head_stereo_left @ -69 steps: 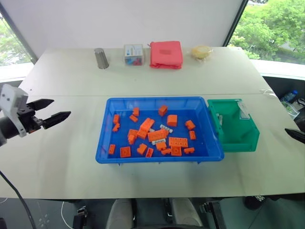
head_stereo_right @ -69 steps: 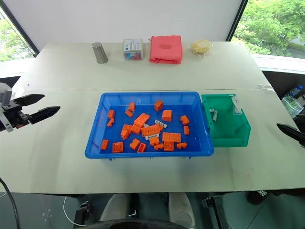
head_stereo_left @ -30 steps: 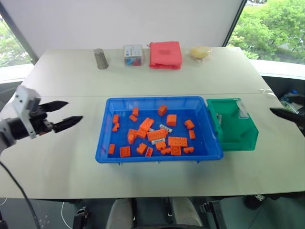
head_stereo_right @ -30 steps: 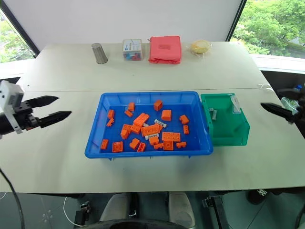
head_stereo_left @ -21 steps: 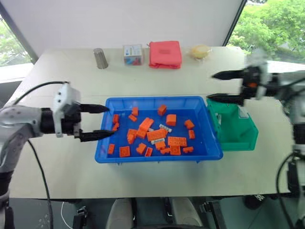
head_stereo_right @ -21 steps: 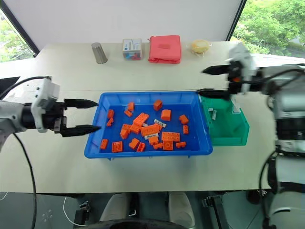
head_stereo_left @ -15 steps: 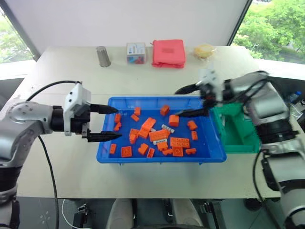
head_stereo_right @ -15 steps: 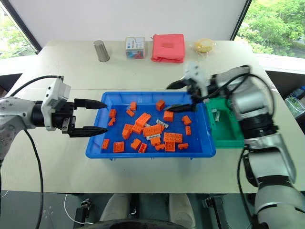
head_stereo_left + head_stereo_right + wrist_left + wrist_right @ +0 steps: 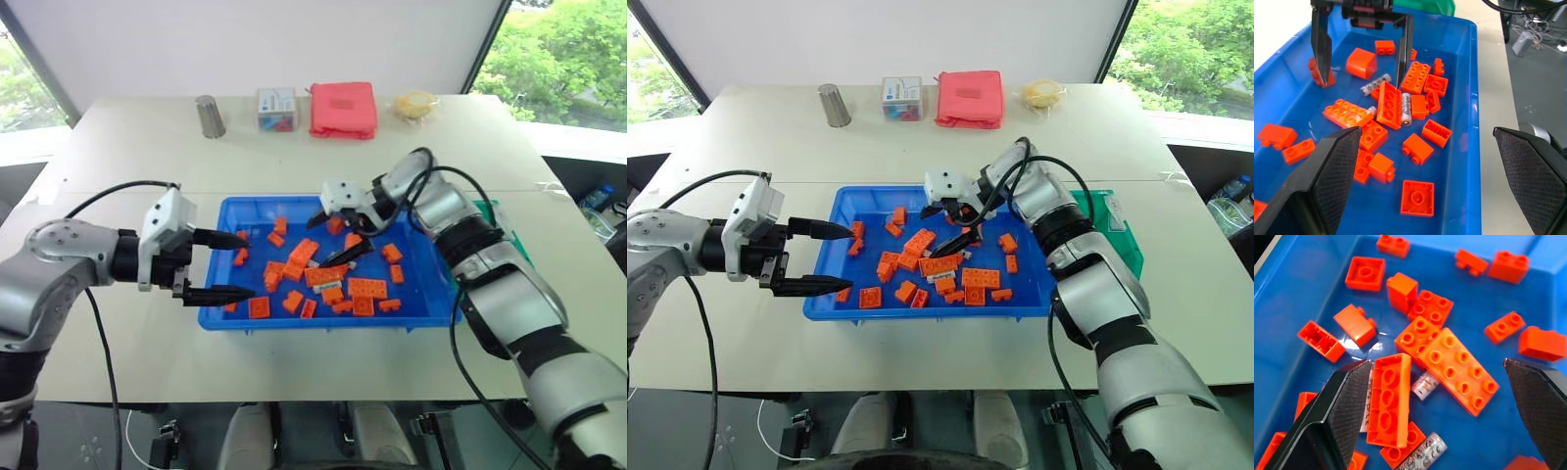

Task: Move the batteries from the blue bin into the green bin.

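Large shallow bright blue plastic bin (image 9: 411, 311), centre of the pale table (image 9: 137, 166): holds scattered orange toy bricks (image 9: 365, 290) and small silvery-white cylindrical batteries (image 9: 1405, 108) lying among the bricks near its middle. Smaller, deeper green plastic bin (image 9: 1117, 227) touches the blue bin's right edge. Right gripper (image 9: 336, 235): jaws spread wide, empty, above the bricks and batteries. Left gripper (image 9: 227, 264): jaws spread, empty, over the blue bin's left edge.

Silver-grey jointed arms with black cables, white wrist blocks and black, pointed, textured fingers (image 9: 1334, 176).
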